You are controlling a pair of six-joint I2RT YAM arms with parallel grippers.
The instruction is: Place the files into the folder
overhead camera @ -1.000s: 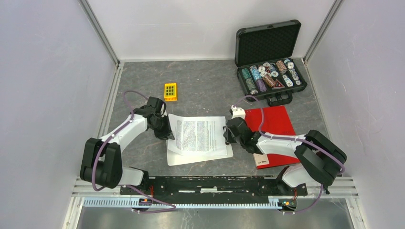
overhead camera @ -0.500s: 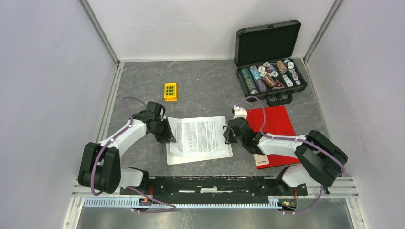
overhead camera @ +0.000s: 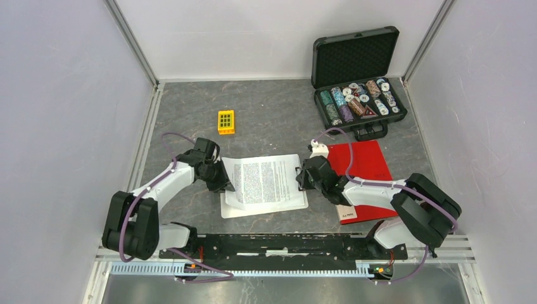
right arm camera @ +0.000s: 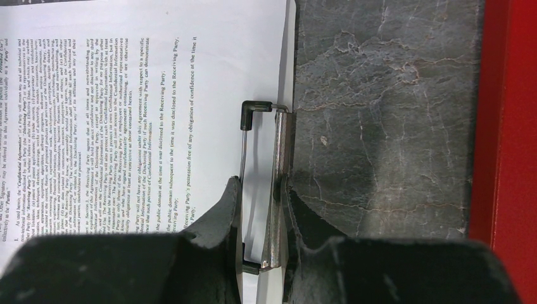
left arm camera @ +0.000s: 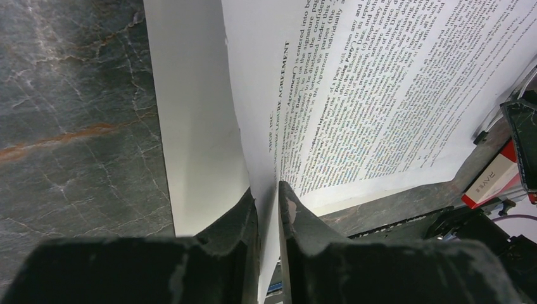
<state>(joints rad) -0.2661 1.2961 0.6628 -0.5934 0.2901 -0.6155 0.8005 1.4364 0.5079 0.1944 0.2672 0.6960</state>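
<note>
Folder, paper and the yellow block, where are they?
Folder (overhead camera: 370,163): top view, bare red cover.
Paper (overhead camera: 269,180): top view, middle of the printed text.
Yellow block (overhead camera: 226,121): top view, its middle.

the top camera sits high above and behind the arm bases (overhead camera: 272,244), looking steeply down on the whole table (overhead camera: 272,120); the bases lie at 6 o'clock of its frame, the back wall (overhead camera: 272,38) at 12. the left wrist camera sits just behind the left gripper (left arm camera: 267,190), very close, fingers at 6 o'clock, facing along the printed sheets (left arm camera: 380,95) toward 1 o'clock. the right wrist camera looks straight down, equally close, past the right gripper (right arm camera: 259,187) at 6 o'clock onto a metal clip (right arm camera: 279,152). all three views share the sheets; the red folder (right arm camera: 513,126) shows at 3 o'clock in the right wrist view and also from the top.
</note>
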